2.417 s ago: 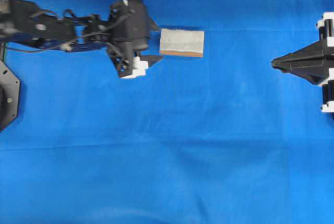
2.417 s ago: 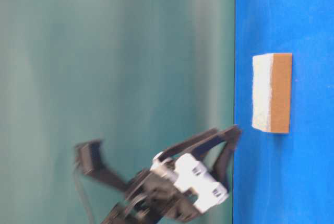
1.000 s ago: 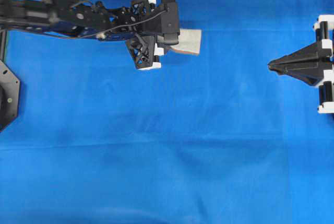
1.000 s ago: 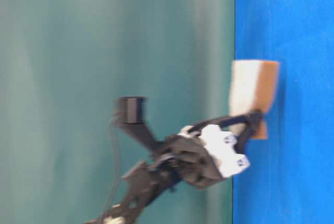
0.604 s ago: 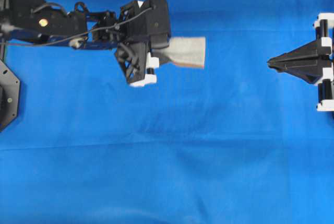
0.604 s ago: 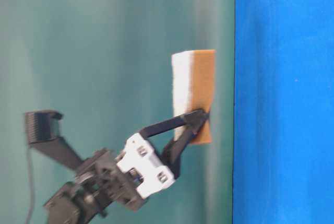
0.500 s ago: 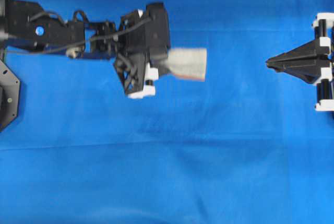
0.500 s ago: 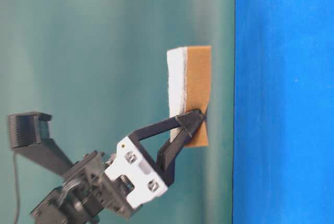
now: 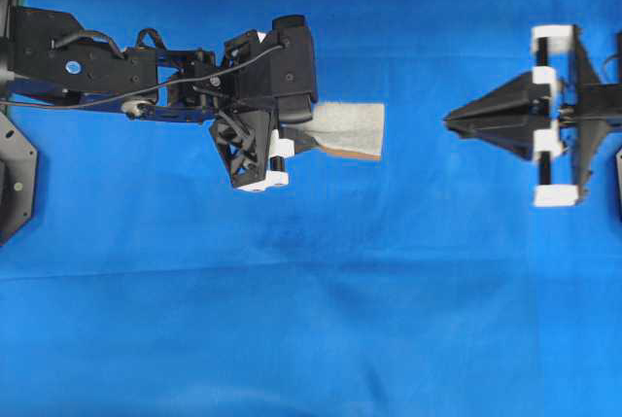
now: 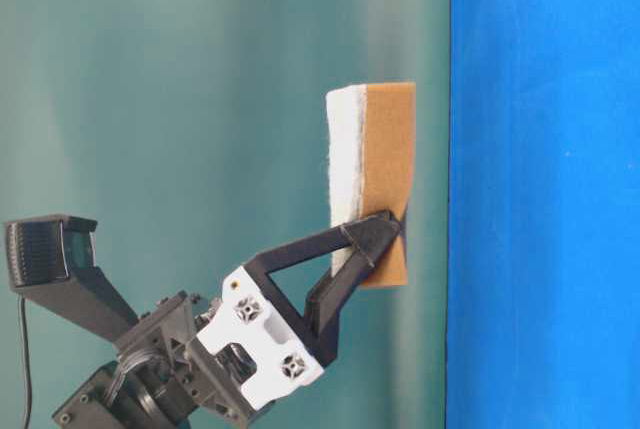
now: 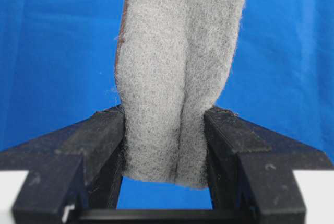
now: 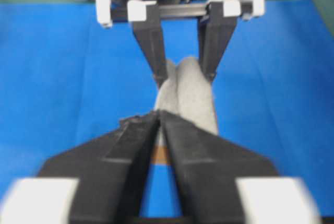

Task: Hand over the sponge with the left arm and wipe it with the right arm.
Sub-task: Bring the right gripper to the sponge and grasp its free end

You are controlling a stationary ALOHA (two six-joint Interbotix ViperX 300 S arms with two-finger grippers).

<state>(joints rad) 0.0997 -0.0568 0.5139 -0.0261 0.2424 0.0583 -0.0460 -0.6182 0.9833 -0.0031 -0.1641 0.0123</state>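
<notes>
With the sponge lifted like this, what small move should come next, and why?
Probably the right gripper should open wider and advance toward the sponge. The left gripper pinches one end, holding it off the cloth; the free end faces the right gripper across a gap.

Sponge point(image 9: 345, 129) lifted clear of the blue surface point(image 9: 311, 320), pinched at its 9 o'clock end by the left arm's claw point(image 9: 292, 135), fuzzy grey-white face up, orange-brown layer underneath. Right arm's claw point(image 9: 449, 122) at 3 o'clock, tips nearly together, pointing at it, apart from it.
</notes>
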